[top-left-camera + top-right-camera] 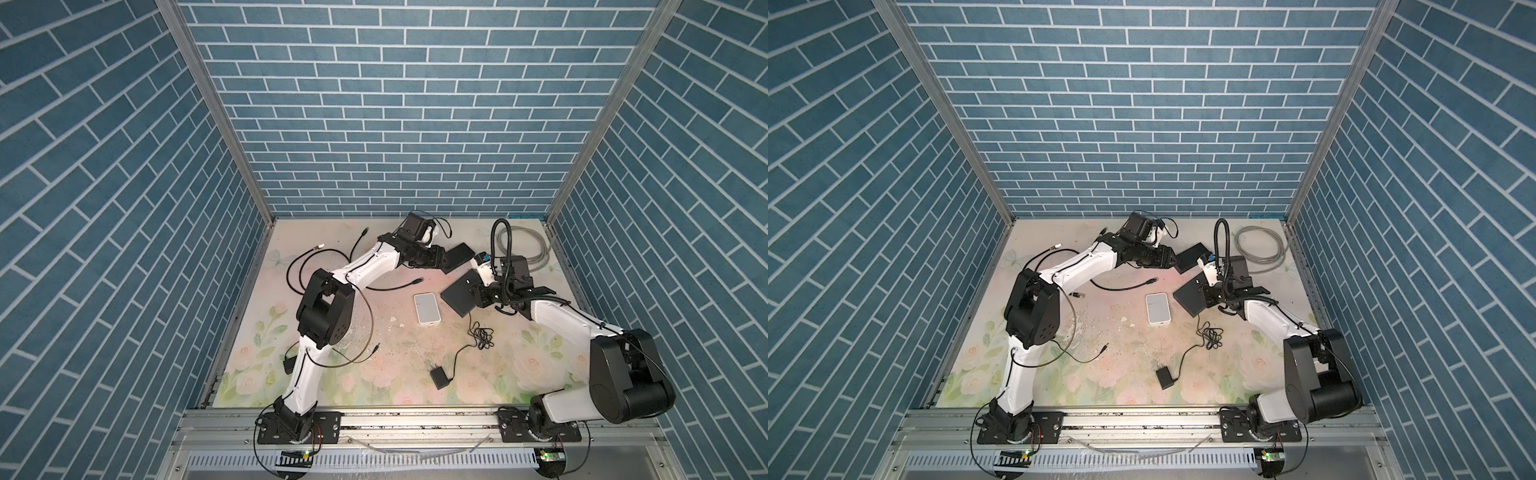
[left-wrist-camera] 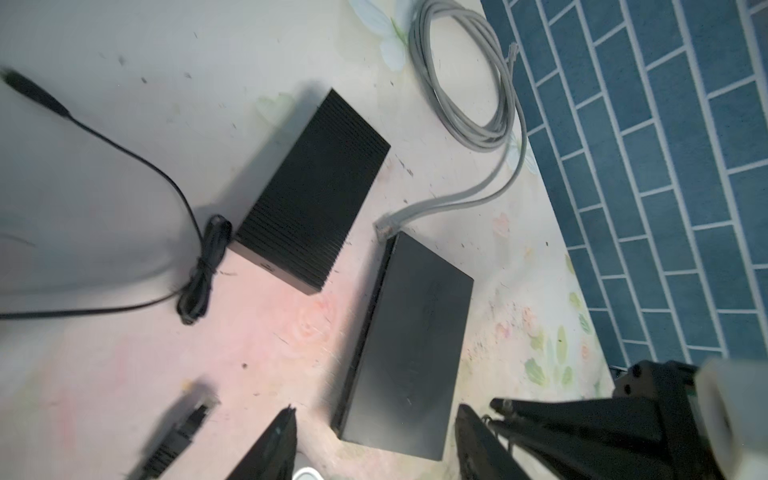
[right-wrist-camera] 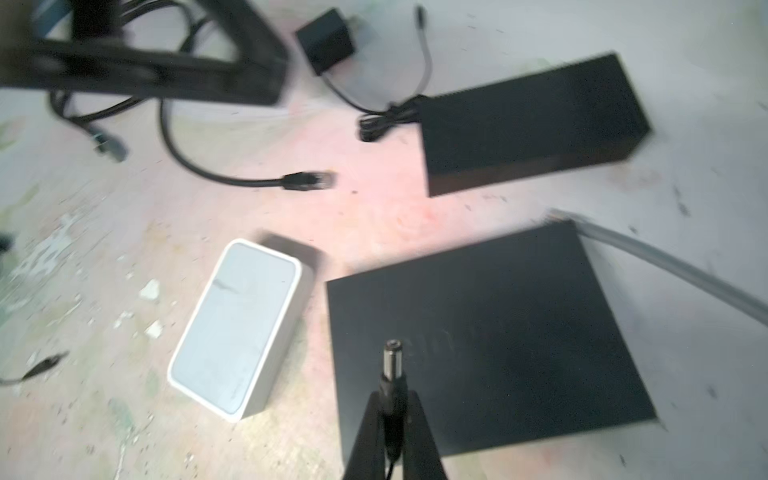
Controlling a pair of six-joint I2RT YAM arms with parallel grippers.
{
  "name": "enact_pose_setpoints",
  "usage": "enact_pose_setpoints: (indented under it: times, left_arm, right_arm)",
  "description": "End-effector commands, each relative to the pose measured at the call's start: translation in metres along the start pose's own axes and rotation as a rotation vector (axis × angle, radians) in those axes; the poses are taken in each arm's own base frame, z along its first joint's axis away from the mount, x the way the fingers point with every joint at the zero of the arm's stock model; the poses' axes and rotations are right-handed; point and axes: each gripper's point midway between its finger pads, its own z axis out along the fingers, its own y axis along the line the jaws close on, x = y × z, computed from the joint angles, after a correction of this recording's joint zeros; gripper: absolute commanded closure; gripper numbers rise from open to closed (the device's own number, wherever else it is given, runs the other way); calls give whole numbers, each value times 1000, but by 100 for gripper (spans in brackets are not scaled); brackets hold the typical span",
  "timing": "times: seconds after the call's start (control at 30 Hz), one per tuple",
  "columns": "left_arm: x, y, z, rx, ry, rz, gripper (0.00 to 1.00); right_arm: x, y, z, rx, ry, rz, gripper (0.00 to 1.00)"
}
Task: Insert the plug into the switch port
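Note:
A metal-tipped barrel plug [image 3: 390, 365] sticks out from between the fingers of my right gripper [image 3: 391, 409], which is shut on its black sleeve. The plug hovers over the near part of the switch [image 3: 490, 332], a flat black box lying on the table [image 1: 374, 353]. In both top views my right gripper [image 1: 480, 292] [image 1: 1209, 294] is at the switch's [image 1: 457, 299] [image 1: 1188, 300] right edge. My left gripper [image 2: 376, 436] is open, with nothing between its fingers, just short of the switch's [image 2: 415, 340] end. The switch's ports do not show clearly.
A ribbed black box [image 2: 316, 195] [image 1: 461, 252] lies behind the switch with a bundled black cord [image 2: 203, 270] beside it. A white box [image 3: 237, 328] [image 1: 427, 307] sits left of the switch. A grey cable coil [image 1: 528, 245] ends in a clear connector [image 2: 384, 222] at the switch's corner. A black cable end [image 3: 309, 181] and a power adapter [image 1: 440, 377] lie loose.

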Motion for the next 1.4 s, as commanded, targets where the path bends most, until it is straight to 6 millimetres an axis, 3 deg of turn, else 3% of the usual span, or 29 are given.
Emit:
enact_pose_setpoints:
  times: [0.0, 0.1, 0.3, 0.6, 0.83, 1.0, 1.13, 1.37]
  left_arm:
    - [11, 5, 14, -28, 42, 104, 37]
    - [23, 1, 27, -46, 87, 168, 35]
    - [47, -7, 57, -90, 165, 280, 31]
    - [66, -11, 90, -73, 231, 294, 27]
    - [71, 1, 97, -116, 246, 339, 26]
    - [76, -2, 99, -72, 275, 422, 25]
    - [76, 4, 93, -55, 300, 491, 23]
    - [71, 30, 75, -8, 337, 424, 23]
  right_arm:
    - [6, -39, -9, 207, -28, 303, 100]
    - [19, -66, -10, 338, -31, 386, 100]
    - [36, -92, -5, 420, 9, 442, 100]
    - [56, -106, 11, 421, 69, 527, 100]
    - [56, -72, 35, 283, 38, 510, 100]
    - [36, -45, 43, 198, -95, 504, 100]
    - [24, -14, 48, 101, -148, 497, 100]
    - [11, 40, 66, -36, -139, 456, 100]
